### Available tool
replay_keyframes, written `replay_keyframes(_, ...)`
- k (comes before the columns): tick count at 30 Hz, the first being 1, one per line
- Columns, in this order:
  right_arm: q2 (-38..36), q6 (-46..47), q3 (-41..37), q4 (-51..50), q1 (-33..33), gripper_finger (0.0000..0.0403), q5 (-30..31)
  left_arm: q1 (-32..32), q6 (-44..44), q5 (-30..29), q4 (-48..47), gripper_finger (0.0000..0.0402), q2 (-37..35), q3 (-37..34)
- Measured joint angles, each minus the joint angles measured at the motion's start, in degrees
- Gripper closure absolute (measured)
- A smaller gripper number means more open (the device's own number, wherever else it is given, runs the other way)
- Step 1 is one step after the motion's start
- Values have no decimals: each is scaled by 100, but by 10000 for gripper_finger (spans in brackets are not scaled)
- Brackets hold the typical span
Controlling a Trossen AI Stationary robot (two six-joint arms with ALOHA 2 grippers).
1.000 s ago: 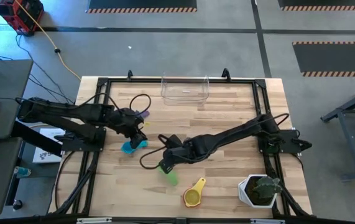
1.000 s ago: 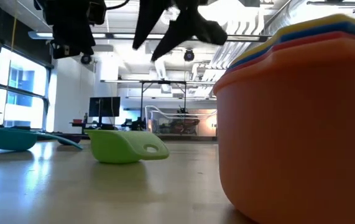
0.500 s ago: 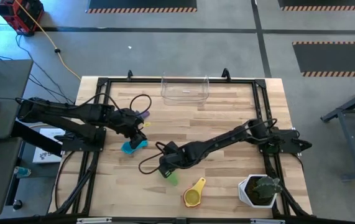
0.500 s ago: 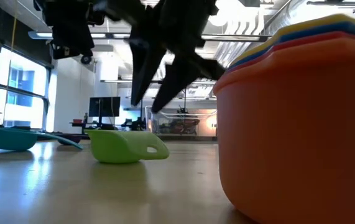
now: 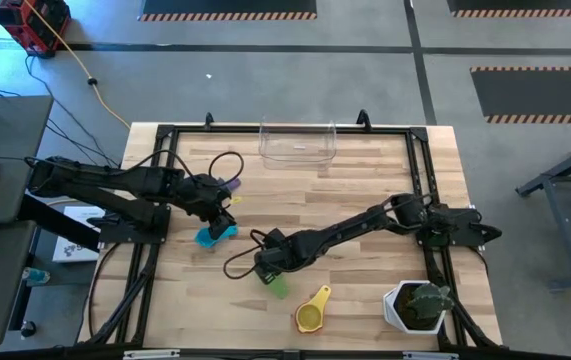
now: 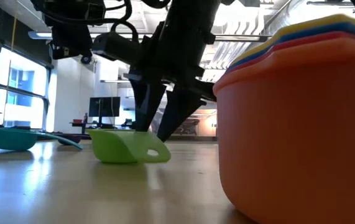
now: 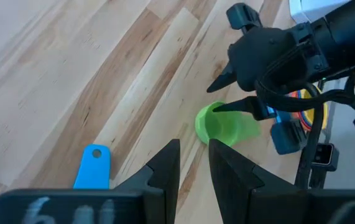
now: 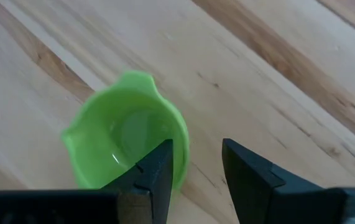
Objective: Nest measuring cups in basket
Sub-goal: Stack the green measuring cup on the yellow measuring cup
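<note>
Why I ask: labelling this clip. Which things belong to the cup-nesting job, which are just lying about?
Job: green cup, at the open right hand; blue cup, by the left hand; stacked cups; basket.
Lying about: potted plant.

Grey floor (image 5: 365, 80), striped mats (image 5: 228, 9), bright windows (image 6: 15, 87), ceiling lights (image 6: 239, 12), monitor (image 6: 104, 110)

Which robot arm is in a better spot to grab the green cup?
The right one. The right gripper sits open just above the green cup, one finger over its rim. The left gripper is farther off, by the light blue cup.
</note>
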Motion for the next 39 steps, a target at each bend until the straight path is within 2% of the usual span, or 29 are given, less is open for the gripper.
replay_keyframes(5, 3, -78, 0, -45, -86, 293, -184, 1, 0, -14, -1, 326, 0, 0)
replay_keyframes(11, 3, -667, 0, -31, -161, 392, -408, 0, 0, -31, -2, 326, 0, 0)
replay_keyframes(14, -15, -855, 0, -67, -204, 388, -452, 2, 0, -31, -2, 326, 0, 0)
replay_keyframes(20, -211, -1963, 34, -187, -329, 397, -740, 2, -238, -28, -32, 326, 2, 0)
replay_keyframes(24, -326, -2942, 318, -411, -348, 400, -978, -6, -743, -20, -114, 326, 0, 0)
replay_keyframes(30, -356, -4853, 1203, -1198, -165, 401, -1418, -165, -1474, -17, -169, 326, 1, 0)
replay_keyframes(35, -358, -6479, 1846, -1814, 161, 402, -1439, -287, -2020, -20, -166, 326, 2, 0)
replay_keyframes(39, -367, -7823, 2007, -1884, 498, 402, -1439, -352, -2432, -20, -168, 326, 2, 0)
